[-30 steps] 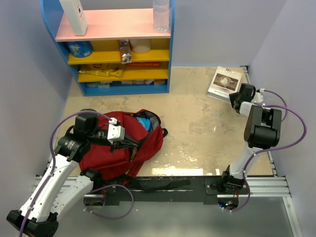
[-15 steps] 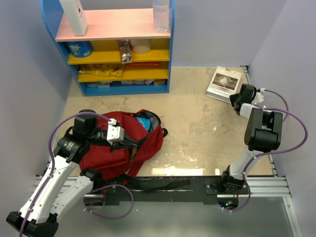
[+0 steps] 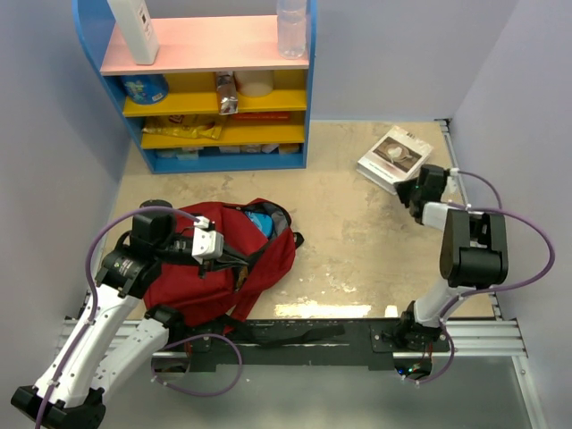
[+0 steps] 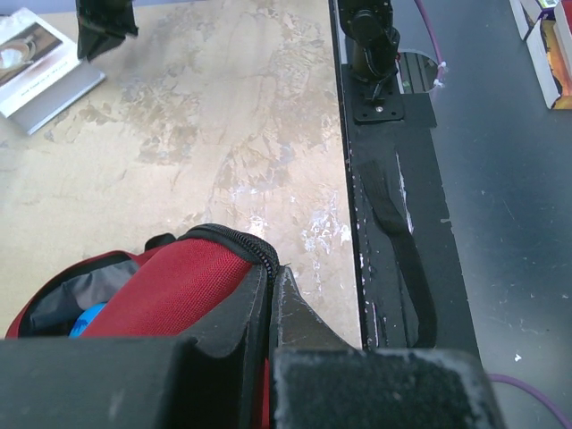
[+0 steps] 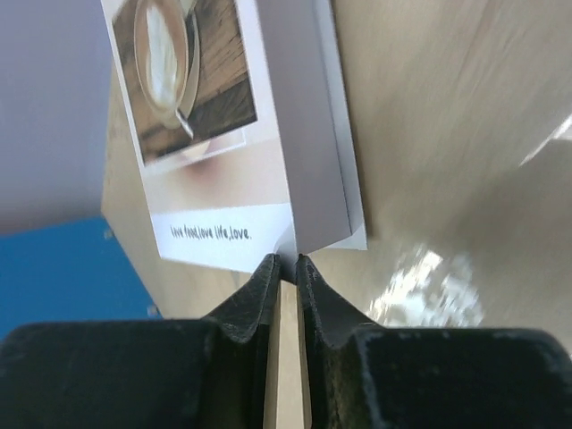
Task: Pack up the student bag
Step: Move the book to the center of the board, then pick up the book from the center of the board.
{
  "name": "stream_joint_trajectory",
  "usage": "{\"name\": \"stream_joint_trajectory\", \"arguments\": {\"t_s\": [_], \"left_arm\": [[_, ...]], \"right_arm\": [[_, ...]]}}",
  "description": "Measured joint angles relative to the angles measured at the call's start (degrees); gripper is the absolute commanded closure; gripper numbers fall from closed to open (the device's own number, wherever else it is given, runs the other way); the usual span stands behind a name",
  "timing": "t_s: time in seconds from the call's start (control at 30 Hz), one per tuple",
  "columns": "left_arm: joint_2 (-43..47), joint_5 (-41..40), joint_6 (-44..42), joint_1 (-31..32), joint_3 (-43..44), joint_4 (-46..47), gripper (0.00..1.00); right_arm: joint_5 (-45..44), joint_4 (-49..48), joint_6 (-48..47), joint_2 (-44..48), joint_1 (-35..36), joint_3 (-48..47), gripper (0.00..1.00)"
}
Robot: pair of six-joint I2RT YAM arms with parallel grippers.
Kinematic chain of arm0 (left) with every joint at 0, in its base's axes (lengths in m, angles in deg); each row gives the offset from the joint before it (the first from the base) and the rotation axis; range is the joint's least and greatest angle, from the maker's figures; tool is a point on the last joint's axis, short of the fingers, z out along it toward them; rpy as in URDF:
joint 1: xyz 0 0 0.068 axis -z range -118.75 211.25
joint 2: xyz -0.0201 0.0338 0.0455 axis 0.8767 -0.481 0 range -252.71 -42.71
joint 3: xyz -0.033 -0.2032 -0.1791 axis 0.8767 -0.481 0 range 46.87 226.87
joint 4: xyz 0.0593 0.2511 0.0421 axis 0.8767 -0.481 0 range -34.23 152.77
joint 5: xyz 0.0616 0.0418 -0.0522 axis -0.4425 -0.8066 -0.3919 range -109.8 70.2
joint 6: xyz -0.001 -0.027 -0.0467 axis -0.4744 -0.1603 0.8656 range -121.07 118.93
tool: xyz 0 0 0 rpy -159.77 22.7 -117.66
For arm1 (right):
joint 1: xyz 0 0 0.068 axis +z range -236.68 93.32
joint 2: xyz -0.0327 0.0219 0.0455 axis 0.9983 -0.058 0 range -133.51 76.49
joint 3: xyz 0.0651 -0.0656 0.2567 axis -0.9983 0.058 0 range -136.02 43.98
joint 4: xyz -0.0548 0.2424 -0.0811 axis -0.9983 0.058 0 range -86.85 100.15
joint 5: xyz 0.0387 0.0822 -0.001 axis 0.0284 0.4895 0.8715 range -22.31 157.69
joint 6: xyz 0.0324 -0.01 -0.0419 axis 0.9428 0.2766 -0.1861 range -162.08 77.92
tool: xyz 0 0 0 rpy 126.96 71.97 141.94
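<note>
The student bag (image 3: 189,290), a dark red backpack, lies flat on the tan table (image 3: 357,241) at its near left side, just in front of the left arm's base. Its zippered mouth faces away from the arms and gapes open. Something blue (image 3: 260,220) shows inside the mouth. The left claw (image 4: 272,282) sits on the right rim of that opening, its fingers pressed together and pinching the black zipper edge of the bag.

A black strap (image 4: 404,259) lies on the dark rail just to the near right of the bag.

Well to the far right of the bag, across bare table, a white book (image 3: 391,154) with a coffee-cup picture on its cover rests askew. The right claw (image 5: 286,266) is at the corner of the book nearest the arms, its fingers drawn almost together and nipping that thin corner.

Beyond the bag, against the back wall, stands a blue shelf unit (image 3: 308,107) with yellow shelves and a pink top. A white bottle (image 3: 132,29) and a clear bottle (image 3: 291,29) stand on the top.
</note>
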Motion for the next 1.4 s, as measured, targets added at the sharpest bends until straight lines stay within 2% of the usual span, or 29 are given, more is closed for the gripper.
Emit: {"name": "stream_joint_trajectory", "arguments": {"t_s": [0.3, 0.43, 0.47, 0.5, 0.53, 0.57, 0.63, 0.67, 0.77, 0.87, 0.93, 1.07, 1.17, 1.4], "left_arm": [[0.2, 0.0, 0.0, 0.0, 0.0, 0.1, 1.00], [0.4, 0.0, 0.0, 0.0, 0.0, 0.0, 1.00], [0.4, 0.0, 0.0, 0.0, 0.0, -0.1, 1.00], [0.5, 0.0, 0.0, 0.0, 0.0, -0.1, 1.00], [0.5, 0.0, 0.0, 0.0, 0.0, -0.3, 1.00], [0.7, 0.0, 0.0, 0.0, 0.1, -0.3, 1.00], [0.8, 0.0, 0.0, 0.0, 0.1, -0.4, 1.00], [0.9, 0.0, 0.0, 0.0, 0.1, -0.5, 1.00], [1.1, 0.0, 0.0, 0.0, 0.1, -0.7, 1.00], [1.0, -0.1, -0.3, 0.0, 0.6, -1.4, 1.00], [1.0, -0.2, -0.5, 0.0, 0.9, -2.0, 1.00], [1.0, -0.2, -0.6, 0.0, 1.0, -2.6, 1.00], [0.9, -0.3, -0.8, 0.0, 1.3, -3.0, 1.00], [0.3, -0.7, -1.7, 0.0, 1.9, -3.8, 1.00]], "right_arm": [[2.2, -1.9, 3.0, 7.0, 20.3, 8.4, 1.00], [3.1, -1.9, 3.5, 11.0, 25.2, 12.1, 1.00], [3.2, -1.7, 3.5, 11.7, 25.6, 12.8, 0.96], [3.3, -1.4, 3.5, 12.3, 25.8, 13.4, 0.74], [3.3, -1.0, 3.4, 12.8, 26.0, 13.9, 0.66], [3.3, -0.5, 3.4, 13.1, 26.2, 14.1, 0.50], [3.2, 1.0, 3.0, 13.5, 26.4, 14.2, 0.39], [3.0, 1.9, 2.6, 13.7, 26.4, 14.2, 0.30], [1.2, 4.7, 1.7, 14.5, 26.4, 14.1, 0.16], [-1.8, 7.3, 0.9, 15.4, 26.1, 13.0, 0.08], [-4.1, 7.5, 0.8, 15.9, 25.2, 12.4, 0.10], [-7.6, 3.8, 1.5, 16.4, 21.4, 12.3, 0.23], [-10.4, 0.8, 2.8, 15.5, 19.1, 11.7, 0.29], [-13.3, -2.1, 3.7, 4.3, 18.6, 3.7, 0.37]]}}
